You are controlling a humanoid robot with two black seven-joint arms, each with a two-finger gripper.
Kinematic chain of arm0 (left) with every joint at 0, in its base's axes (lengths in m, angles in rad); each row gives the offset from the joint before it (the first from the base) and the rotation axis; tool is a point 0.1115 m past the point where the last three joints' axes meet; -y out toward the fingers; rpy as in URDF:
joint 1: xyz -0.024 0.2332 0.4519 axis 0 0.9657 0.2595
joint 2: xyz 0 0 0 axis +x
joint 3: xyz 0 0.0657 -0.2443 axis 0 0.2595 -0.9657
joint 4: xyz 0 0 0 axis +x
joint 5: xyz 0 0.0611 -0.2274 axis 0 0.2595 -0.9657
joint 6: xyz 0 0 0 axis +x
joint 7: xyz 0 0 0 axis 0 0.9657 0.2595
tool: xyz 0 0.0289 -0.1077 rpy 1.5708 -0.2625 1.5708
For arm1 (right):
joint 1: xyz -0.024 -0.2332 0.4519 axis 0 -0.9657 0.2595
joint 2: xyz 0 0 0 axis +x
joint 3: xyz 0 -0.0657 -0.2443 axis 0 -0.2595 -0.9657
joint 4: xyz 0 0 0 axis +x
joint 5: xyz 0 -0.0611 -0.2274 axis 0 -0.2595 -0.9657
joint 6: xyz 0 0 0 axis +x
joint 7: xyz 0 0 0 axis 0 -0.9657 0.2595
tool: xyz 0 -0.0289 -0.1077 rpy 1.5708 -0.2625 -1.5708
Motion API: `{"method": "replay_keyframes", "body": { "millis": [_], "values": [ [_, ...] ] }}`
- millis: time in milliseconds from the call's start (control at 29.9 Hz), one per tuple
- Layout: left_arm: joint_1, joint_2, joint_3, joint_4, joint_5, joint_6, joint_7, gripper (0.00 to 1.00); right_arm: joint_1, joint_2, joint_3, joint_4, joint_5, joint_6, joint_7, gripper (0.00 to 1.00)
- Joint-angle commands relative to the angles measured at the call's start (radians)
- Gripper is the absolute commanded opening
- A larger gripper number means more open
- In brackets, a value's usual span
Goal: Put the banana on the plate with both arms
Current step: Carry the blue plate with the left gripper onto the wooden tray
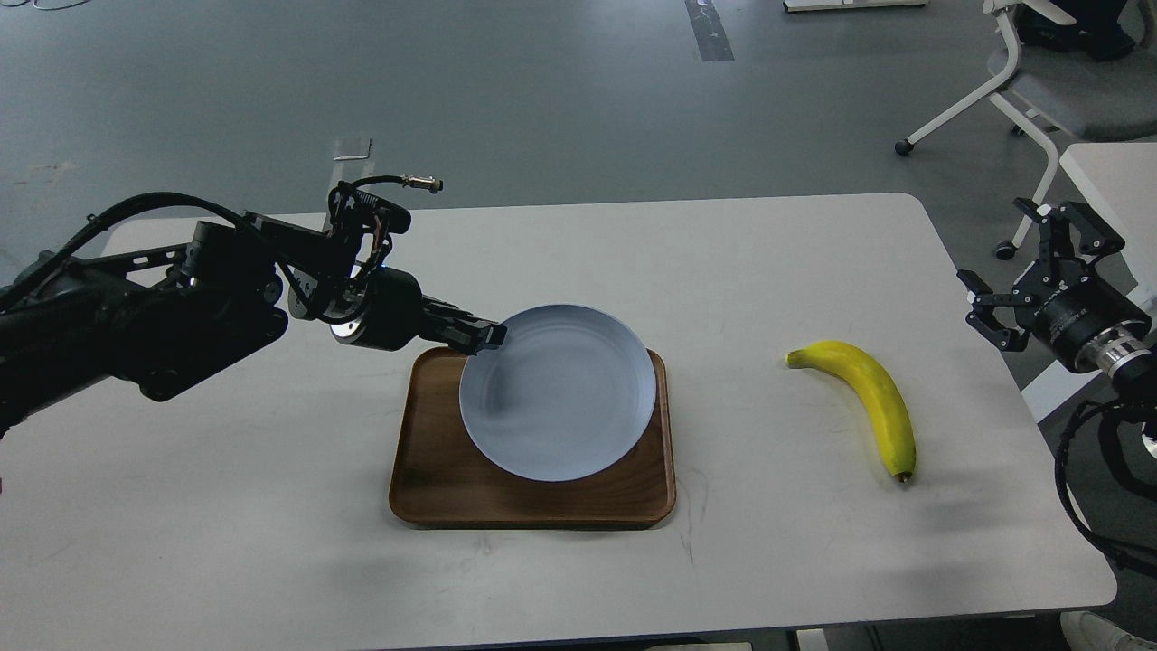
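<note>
Table [271, 506] scene seen from the robot's head: a pale grey-white surface with a brown wooden tray [434, 488] near the middle and a round blue-grey plate [560, 402] lying on it, its far edge hanging a little past the tray's far rim. The left gripper [486, 336] reaches in from the left and sits at the plate's far-left rim; its fingers look narrow and seem to pinch the rim, though a firm grip cannot be confirmed from this angle. The banana [870, 398] lies flat on the bare table, well apart to the right of the tray, stem end far and left, dark tip near and right, with nothing touching it. The right gripper [1017, 276] hovers beyond the table's right edge, above and right of the banana, its fingers spread wide with nothing between them. The step in hand appears to be moving the plate into place on the tray while the other arm stays put. To do it well, the left arm should settle the plate on the tray, and the right should then descend over the banana's thick middle, fingers across its width, close gently, then carry it left and set it down in the plate's centre.
</note>
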Motion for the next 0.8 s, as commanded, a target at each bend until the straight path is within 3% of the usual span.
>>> {"method": "replay_keyframes", "body": {
  "millis": [0,334,769],
  "values": [
    [0.012,-0.059,0.009,0.063,0.000,0.000,0.000,0.00,-0.003,0.002,0.000,0.000,0.000,0.000,0.000,1.00],
    [0.043,-0.167,0.014,0.210,-0.002,0.000,0.000,0.00,-0.003,0.000,0.000,-0.012,0.000,0.000,0.000,1.00],
    [0.057,-0.167,0.026,0.215,-0.003,0.000,0.000,0.00,-0.003,0.002,0.001,-0.017,0.000,0.000,0.000,1.00]
  ]
}}
